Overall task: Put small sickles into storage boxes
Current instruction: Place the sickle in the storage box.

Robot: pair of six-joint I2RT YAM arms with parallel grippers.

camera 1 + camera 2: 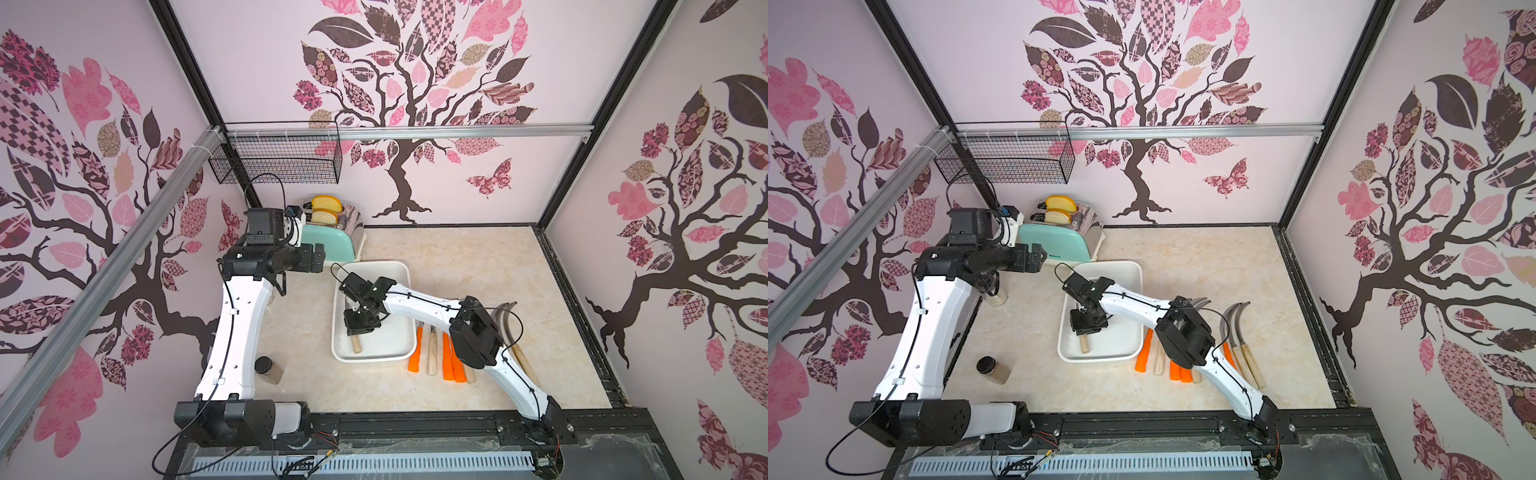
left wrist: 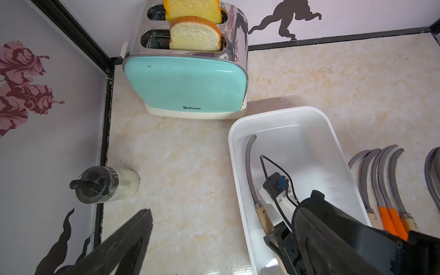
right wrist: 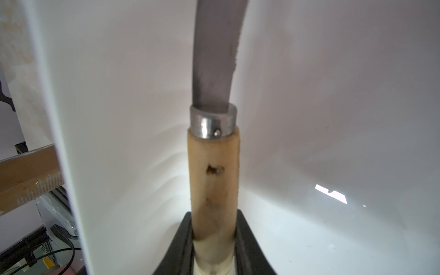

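Nearest, the right gripper [image 3: 214, 228] is clamped on the pale wooden handle of one sickle [image 3: 214, 166], already inside the white tray [image 1: 374, 356]. The handle end points to 6 o'clock and the blade runs toward 12, close along the tray's 9 o'clock wall. It sits low, but I cannot tell whether it rests on the floor.

The step in hand looks like the release. It would go best by settling the handle flat, parting the jaws only a little, then rising straight up. A sideways pull could drag the sickle or knock the raised rim, which is just beside the gripper at 9 o'clock. Leaving the sickle tight against that wall saves floor for the others.

From the held sickle toward 3 o'clock the tray floor is bare, so there is room. Just past the 3 o'clock rim the loose sickles [image 1: 451, 361] lie in a row on the table, handles toward 6 and blades toward 12. The right arm's elbow hangs over them, so any reach back needs height over the rim and the blades.

A jar [image 1: 270, 370] stands well clear at 8 o'clock. Farther off, at 11 o'clock, the left gripper [image 1: 318, 257] hangs with jaws wide apart and empty, beside the toaster [image 1: 332, 245] near the tray's far corner.
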